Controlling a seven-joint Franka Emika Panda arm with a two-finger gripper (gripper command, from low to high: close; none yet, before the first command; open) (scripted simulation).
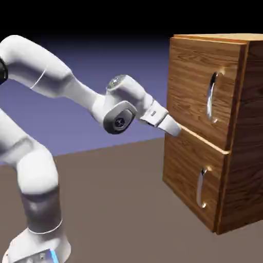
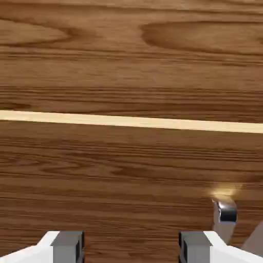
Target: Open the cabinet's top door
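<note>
straight ahead of the gripper [image 2: 131, 249] is wood grain, filling the hand view: the cabinet [image 1: 241, 154] front, with the pale seam [image 2: 131, 121] between its doors crossing above the fingertips [image 2: 68, 245]. fingers spread wide, nothing between them. exterior view puts the tips at that seam near the front's far edge, touching or just off, can't tell. top door [image 1: 192, 82] sits above the gripper, its handle [image 1: 212, 97] well beyond and up. lower door handle [image 2: 225, 211] shows just right of the right fingertip.
</note>
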